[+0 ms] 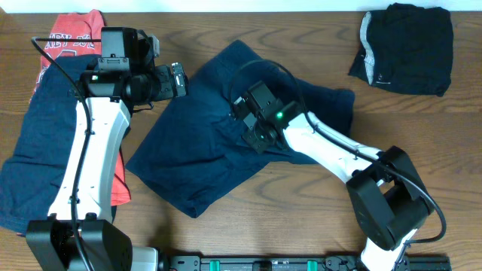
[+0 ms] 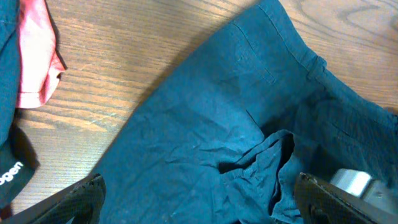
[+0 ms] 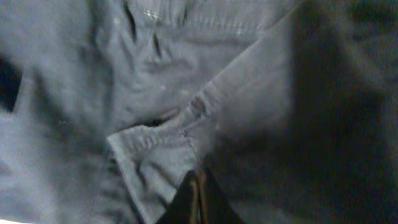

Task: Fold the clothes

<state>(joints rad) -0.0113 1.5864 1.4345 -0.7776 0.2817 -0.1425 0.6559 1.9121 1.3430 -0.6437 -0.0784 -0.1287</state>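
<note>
The navy shorts [image 1: 218, 150] are spread flat mid-table [image 1: 301, 41], so everything else gets placed relative to them. The right gripper [image 1: 253, 136] is pressed onto their middle with its jaws fully closed. No cloth is pinched there, though probably one half is to be dragged over the other for a first fold. The left gripper [image 1: 179, 79] is held well above the shorts' upper-left edge, spread wide with nothing in it, likely so the waistband can be pinned or grabbed. A red T-shirt [image 1: 71, 38] and another navy pair [image 1: 41, 128] are piled to the left of the shorts. A black garment [image 1: 410, 49] with a pale side stripe is parked well off to their upper right. White lettering is seen on the T-shirt but can't be read properly. Only "ogen" is made out on a black strip [image 2: 13, 168] left of the shorts.
</note>
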